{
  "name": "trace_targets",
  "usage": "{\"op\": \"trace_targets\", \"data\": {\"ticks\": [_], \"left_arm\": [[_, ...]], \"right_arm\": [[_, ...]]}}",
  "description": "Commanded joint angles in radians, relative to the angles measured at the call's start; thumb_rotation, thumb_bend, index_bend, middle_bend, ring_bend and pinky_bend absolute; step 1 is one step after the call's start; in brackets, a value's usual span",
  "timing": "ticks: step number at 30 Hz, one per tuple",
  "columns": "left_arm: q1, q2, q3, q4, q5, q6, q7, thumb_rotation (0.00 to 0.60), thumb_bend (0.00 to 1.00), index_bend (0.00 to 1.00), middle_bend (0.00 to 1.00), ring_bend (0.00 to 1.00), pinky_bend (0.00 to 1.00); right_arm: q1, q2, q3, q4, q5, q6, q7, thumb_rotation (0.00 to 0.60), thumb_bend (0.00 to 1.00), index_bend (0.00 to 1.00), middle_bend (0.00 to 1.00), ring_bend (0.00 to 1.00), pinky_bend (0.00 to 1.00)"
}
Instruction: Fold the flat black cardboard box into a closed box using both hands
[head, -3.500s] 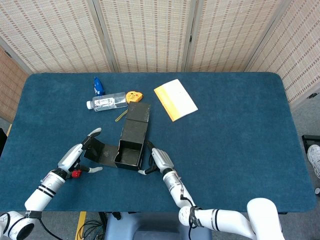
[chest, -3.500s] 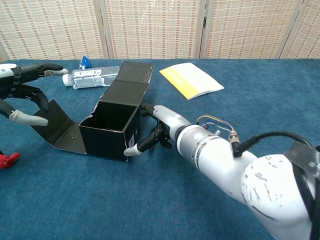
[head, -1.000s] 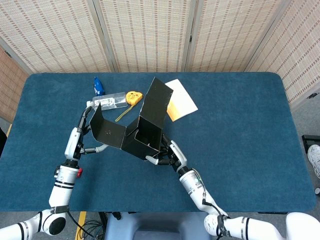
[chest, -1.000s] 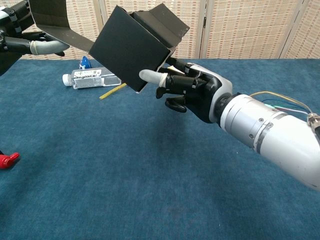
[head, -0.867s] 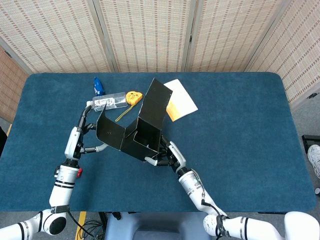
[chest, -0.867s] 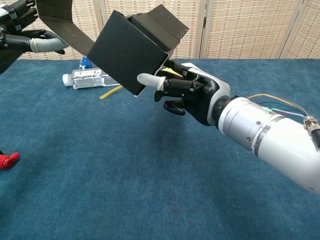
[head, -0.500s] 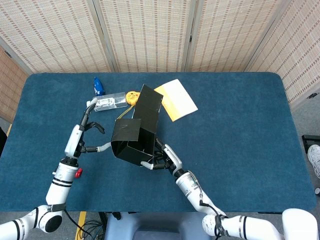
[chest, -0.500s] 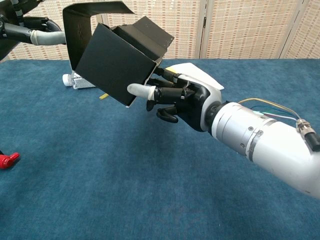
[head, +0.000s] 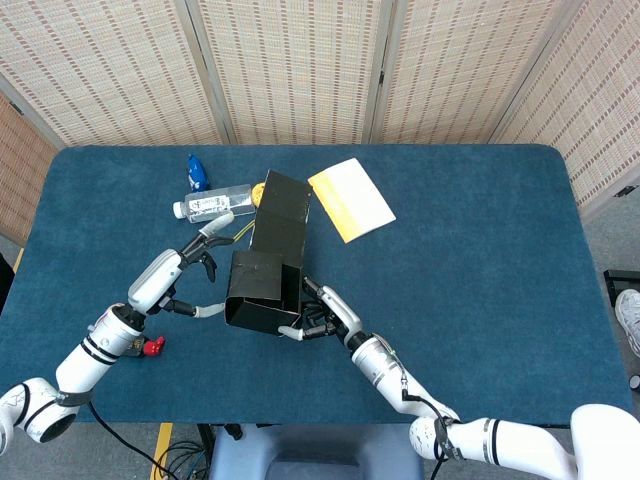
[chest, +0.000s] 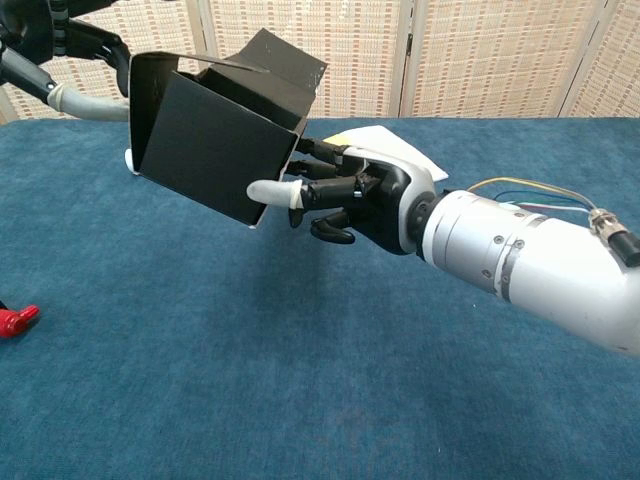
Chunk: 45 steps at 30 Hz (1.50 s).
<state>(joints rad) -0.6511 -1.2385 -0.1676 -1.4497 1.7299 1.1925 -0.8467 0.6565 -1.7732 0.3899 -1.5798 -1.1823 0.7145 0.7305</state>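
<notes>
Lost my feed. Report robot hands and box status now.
Right robot hand grips black box, held off table. Left robot hand touching its left side flap. Lid flap open. Bottle behind.

Box between left robot hand and right robot hand, above table.

The cardboard box is matte black all over. The table wears deep teal-blue cloth. At the far side, a booklet shows a white cover with an orange-yellow edge. A clear bottle carries a white label, and beside it lies something bright blue. Both hands, left and right, are black with white fingertips on white arms. A small red piece sits near left. The screens behind are woven beige.
</notes>
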Motion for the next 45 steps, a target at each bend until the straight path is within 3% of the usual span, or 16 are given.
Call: {"op": "trace_targets", "data": {"ticks": [1, 11, 16, 20, 30, 37, 45], "left_arm": [[-0.036, 0.042, 0.034, -0.009, 0.042, -0.03, 0.0, 0.6, 0.21, 0.15, 0.05, 0.51, 0.35], [-0.094, 0.074, 0.106, -0.013, 0.131, -0.051, 0.117, 0.6, 0.27, 0.2, 0.09, 0.51, 0.34], [-0.125, 0.074, 0.126, -0.012, 0.152, -0.073, 0.193, 0.6, 0.39, 0.24, 0.14, 0.51, 0.3], [-0.147, 0.069, 0.134, -0.01, 0.158, -0.083, 0.241, 0.6, 0.43, 0.27, 0.18, 0.51, 0.26], [-0.201, 0.082, 0.174, -0.015, 0.184, -0.134, 0.347, 0.6, 0.46, 0.3, 0.22, 0.51, 0.23], [-0.227, 0.084, 0.195, -0.013, 0.217, -0.145, 0.46, 0.6, 0.47, 0.37, 0.32, 0.51, 0.23], [-0.218, 0.058, 0.192, -0.005, 0.226, -0.135, 0.674, 0.6, 0.47, 0.48, 0.46, 0.52, 0.22]], "right_arm": [[0.021, 0.02, 0.003, 0.011, -0.002, -0.031, 0.003, 0.6, 0.38, 0.18, 0.35, 0.66, 0.93], [0.064, 0.064, 0.003, 0.044, -0.011, -0.089, 0.005, 0.6, 0.41, 0.18, 0.36, 0.66, 0.93], [0.074, 0.059, -0.006, 0.055, -0.013, -0.087, 0.006, 0.6, 0.41, 0.19, 0.37, 0.66, 0.93], [0.082, 0.056, -0.014, 0.064, -0.018, -0.088, 0.006, 0.6, 0.41, 0.19, 0.37, 0.66, 0.93], [0.105, 0.057, -0.03, 0.086, -0.038, -0.082, -0.019, 0.6, 0.41, 0.19, 0.37, 0.67, 0.93], [0.117, 0.056, -0.049, 0.095, -0.062, -0.077, -0.025, 0.6, 0.41, 0.19, 0.37, 0.67, 0.93], [0.127, 0.047, -0.065, 0.112, -0.083, -0.057, -0.038, 0.6, 0.41, 0.19, 0.37, 0.67, 0.93]]}}
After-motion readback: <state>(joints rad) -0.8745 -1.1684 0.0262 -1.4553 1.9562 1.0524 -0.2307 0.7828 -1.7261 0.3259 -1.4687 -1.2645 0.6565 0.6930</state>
